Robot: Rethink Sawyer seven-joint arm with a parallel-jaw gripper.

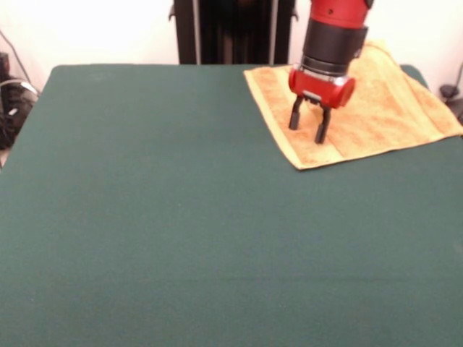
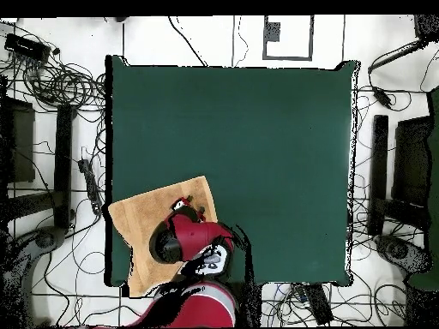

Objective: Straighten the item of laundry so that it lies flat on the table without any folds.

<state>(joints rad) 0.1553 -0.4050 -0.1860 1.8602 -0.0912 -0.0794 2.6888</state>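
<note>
The yellow-orange towel lies spread at the table's far right corner in the front view, with a paler band near its left edge and a raised crease along its far right side. In the overhead view the towel sits at the lower left corner and reaches the table's edges there. The dark green table fills most of the front view. My gripper hangs just above the towel's left part, its two black fingers apart and empty. In the overhead view the gripper shows under the red arm.
The black pedestal stands behind the table's far edge. Cables and dark stands lie on the floor to both sides of the table.
</note>
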